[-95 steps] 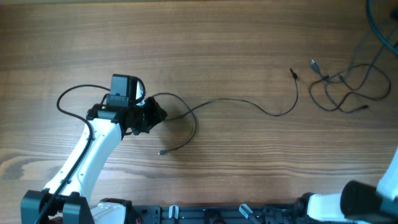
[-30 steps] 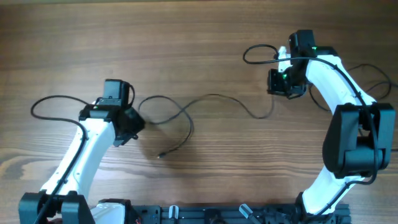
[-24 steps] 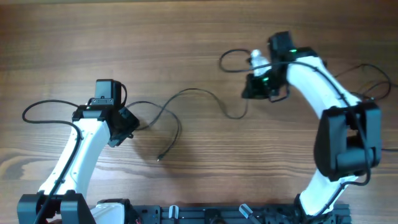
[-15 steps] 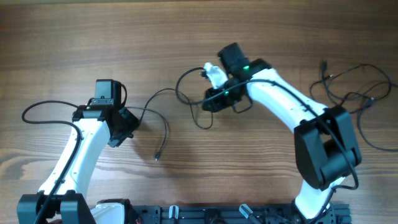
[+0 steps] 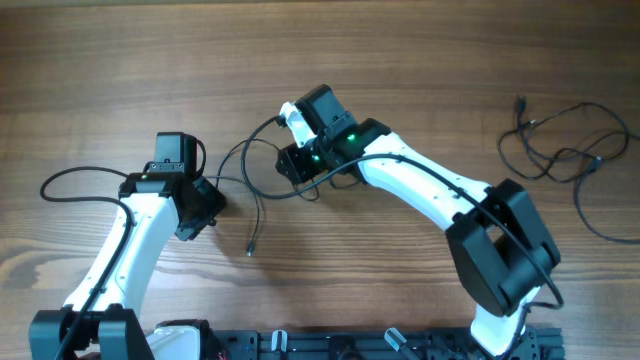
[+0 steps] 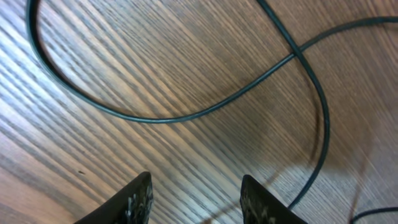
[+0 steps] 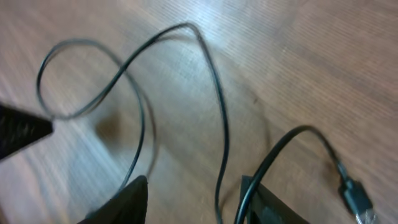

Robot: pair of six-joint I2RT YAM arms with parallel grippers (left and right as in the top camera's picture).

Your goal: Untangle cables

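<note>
ok so the right arm (image 5: 420, 185) is stretched over to the middle of the surface (image 5: 420, 60). Its jaws are spread, and a strand of the loose cable (image 6: 161, 119) runs down through the gap between the fingertips (image 7: 134, 199). Nothing is pinching it as far as the right wrist view shows. One connector (image 7: 351, 194) of that cable sits just beside those right jaws. The rest of the cable curls into a couple of loose loops just left of the right jaws, crossing over itself once, and its other plug (image 5: 250, 247) lies a bit left of them and nearer the robot's base. The left arm (image 5: 130, 250) is on the far side of those loops from the right jaws. Its jaws are spread too, over bare wood, and the cable curves past in front of the tips without touching them. The tangle (image 5: 548, 152) of other cables is well off to the right of the right jaws, close to the right edge of the overhead view, with one strand running out of the picture there. Between the right jaws and that tangle it's plain wood crossed only by the arm itself. Beyond the right jaws, away from the base, there's open wood all the way to the top edge, so loads of room on that side.
</note>
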